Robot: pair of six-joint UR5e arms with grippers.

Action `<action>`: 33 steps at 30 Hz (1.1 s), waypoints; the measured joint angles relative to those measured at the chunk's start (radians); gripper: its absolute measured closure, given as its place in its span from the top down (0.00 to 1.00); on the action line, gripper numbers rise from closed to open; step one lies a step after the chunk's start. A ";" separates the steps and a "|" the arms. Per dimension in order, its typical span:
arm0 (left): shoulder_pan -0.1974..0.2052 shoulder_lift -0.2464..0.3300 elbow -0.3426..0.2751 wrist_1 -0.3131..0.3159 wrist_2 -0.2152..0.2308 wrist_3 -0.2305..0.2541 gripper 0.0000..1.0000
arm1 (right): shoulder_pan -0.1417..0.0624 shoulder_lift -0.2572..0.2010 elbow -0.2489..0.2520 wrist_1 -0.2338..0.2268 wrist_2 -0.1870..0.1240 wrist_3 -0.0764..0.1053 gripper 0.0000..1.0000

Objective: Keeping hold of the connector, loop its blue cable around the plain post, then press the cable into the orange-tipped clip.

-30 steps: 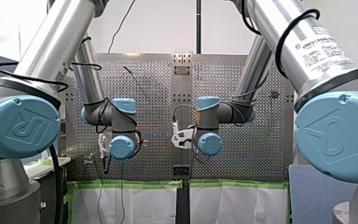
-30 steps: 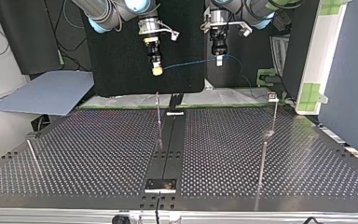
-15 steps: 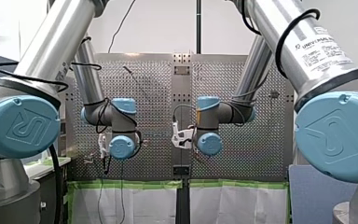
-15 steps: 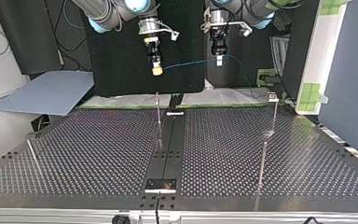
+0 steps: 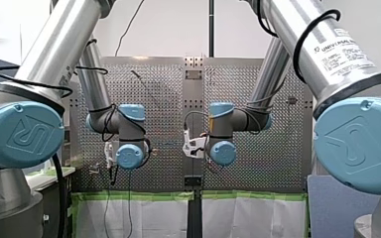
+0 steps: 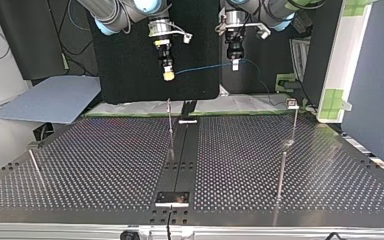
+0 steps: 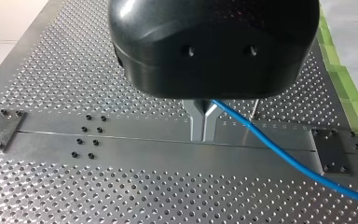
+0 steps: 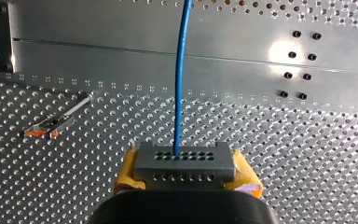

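Observation:
In the right wrist view a grey connector (image 8: 184, 173) sits between yellow pads (image 8: 127, 175), with my right gripper (image 8: 184, 163) shut on it. Its blue cable (image 8: 181, 79) runs straight ahead over the perforated plate. The orange-tipped clip (image 8: 51, 125) lies off to the side of that gripper. My left gripper (image 7: 203, 135) has its metal fingers shut on the blue cable (image 7: 279, 156), which trails away to one side. In the top view both grippers hang high above the table, my right (image 6: 167, 75) and my left (image 6: 235, 64), with the cable (image 6: 205, 67) strung between them.
Thin posts stand on the perforated table (image 6: 105, 165): one by the centre rail (image 6: 170, 125), one at the top view's far right (image 6: 295, 125), another nearer the front (image 6: 280, 182), and a leaning one at the left (image 6: 35, 167). A dark centre rail (image 6: 182, 155) runs down the middle.

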 joint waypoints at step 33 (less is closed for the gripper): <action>-0.008 0.047 -0.110 -0.005 0.002 0.023 0.00 | 0.030 0.079 0.014 0.094 0.017 -0.012 0.00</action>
